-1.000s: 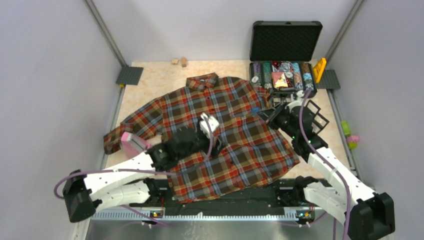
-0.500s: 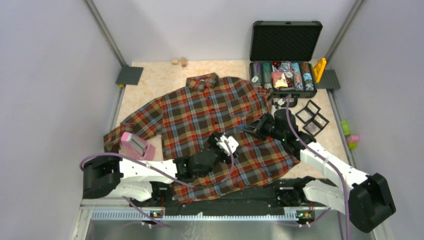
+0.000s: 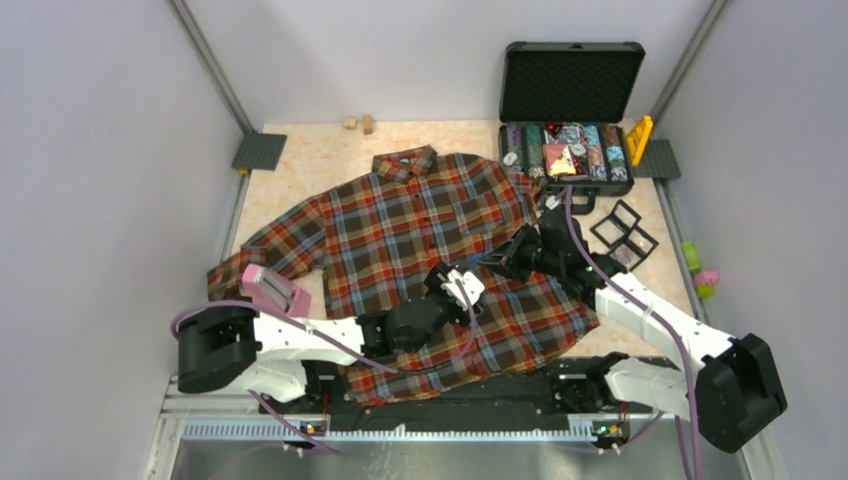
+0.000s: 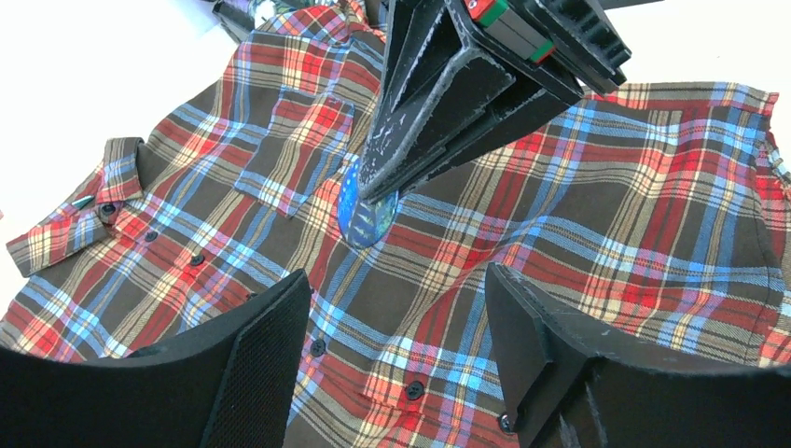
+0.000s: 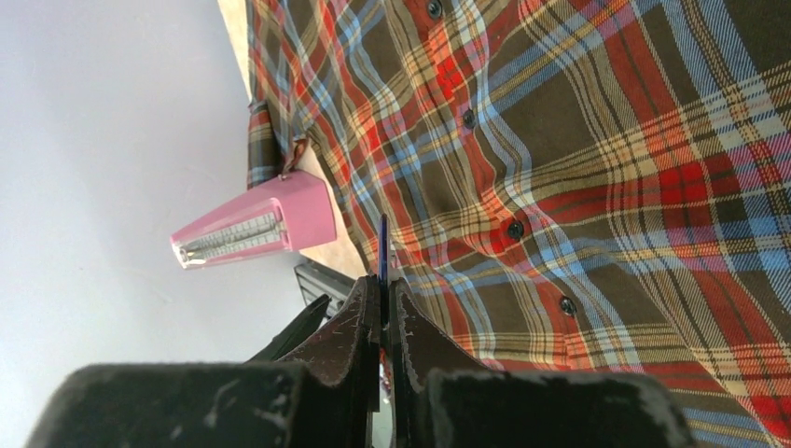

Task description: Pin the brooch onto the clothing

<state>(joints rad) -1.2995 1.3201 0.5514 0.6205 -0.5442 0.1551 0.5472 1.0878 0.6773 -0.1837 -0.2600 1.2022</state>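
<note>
Two arms meet over the front of the clothing [image 3: 400, 215], a plaid shirt spread flat, buttons up, on the desk [image 3: 310, 160]. Right gripper [image 4: 376, 191]: jaws closed on the upper rim of the brooch [image 4: 366, 217], a small blue disc held just below the chest pocket [image 4: 294, 149]; it is clear of the cloth. The edge grip probably leaves its back free to meet the fabric. Left gripper [image 4: 396, 280]: jaws wide apart and holding nothing, poised well above the cloth near the brooch, apparently ready to take the brooch from the right gripper. Surroundings: a pale, sandy-toned desk enclosed by plain grey panels [image 3: 100, 150]; a pink block [image 3: 268, 290] beside the shirt's sleeve; an open black case [image 3: 570, 150] of small items at the far right corner.
</note>
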